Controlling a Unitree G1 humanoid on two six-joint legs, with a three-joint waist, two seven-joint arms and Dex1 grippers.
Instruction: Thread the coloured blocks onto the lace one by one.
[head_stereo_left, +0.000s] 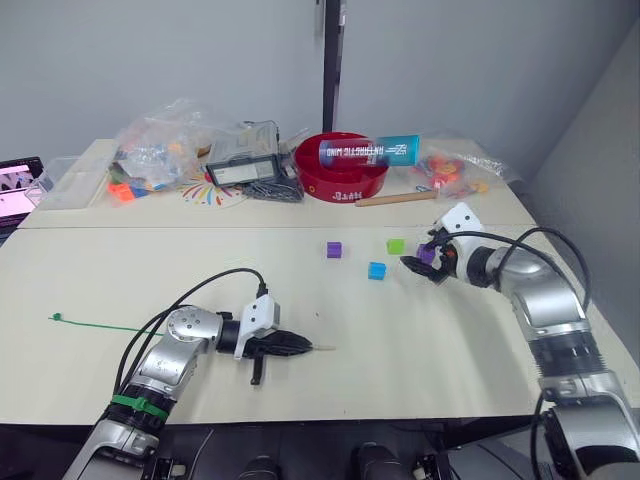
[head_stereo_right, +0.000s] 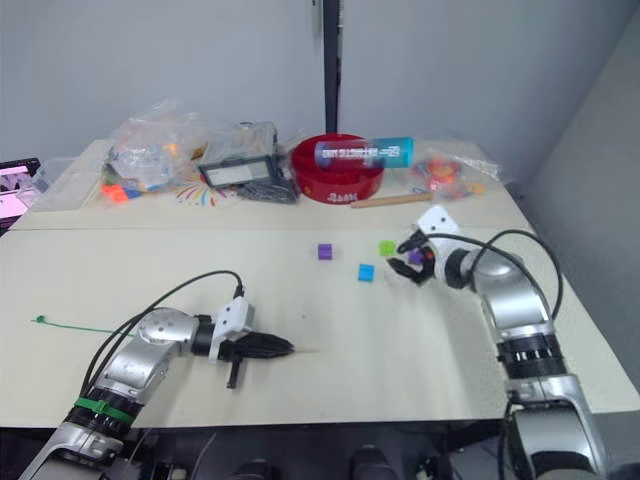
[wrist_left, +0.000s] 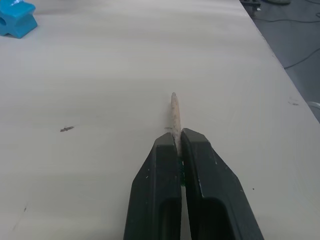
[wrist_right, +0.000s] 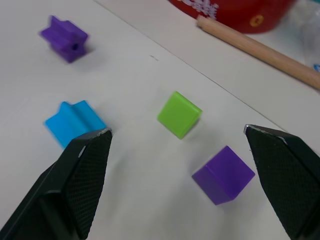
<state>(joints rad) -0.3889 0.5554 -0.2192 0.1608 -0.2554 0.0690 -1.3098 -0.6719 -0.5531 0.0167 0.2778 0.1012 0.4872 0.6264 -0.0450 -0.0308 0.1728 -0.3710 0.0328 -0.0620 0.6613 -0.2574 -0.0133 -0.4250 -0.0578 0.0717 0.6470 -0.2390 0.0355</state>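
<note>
The far edge of the bench (head_stereo_left: 300, 330) carries clutter: a red bowl (head_stereo_left: 340, 180) with a blue-capped tube (head_stereo_left: 370, 152) laid across it, a wooden dowel (head_stereo_left: 395, 199) just in front, clear plastic bags (head_stereo_left: 165, 140) of toy pieces and a black-framed device (head_stereo_left: 243, 168). None of it lies between the end effectors and the blocks. Four blocks sit on the open bench surface right of centre, apart from one another: a ridged purple block (head_stereo_left: 334, 249), a blue block (head_stereo_left: 376, 270), a light green block (head_stereo_left: 396, 245) and a plain purple cube (wrist_right: 223, 174). The right end effector (wrist_right: 177, 150) is wide open, its fingers straddling the purple cube without touching it. The left end effector (wrist_left: 178, 150) is closed on the pale stiff tip of the lace (wrist_left: 175, 115), which projects forward just above the bench. The green lace (head_stereo_left: 100, 324) trails away to the left across the bench, ending at a small knot (head_stereo_left: 57, 318).
</note>
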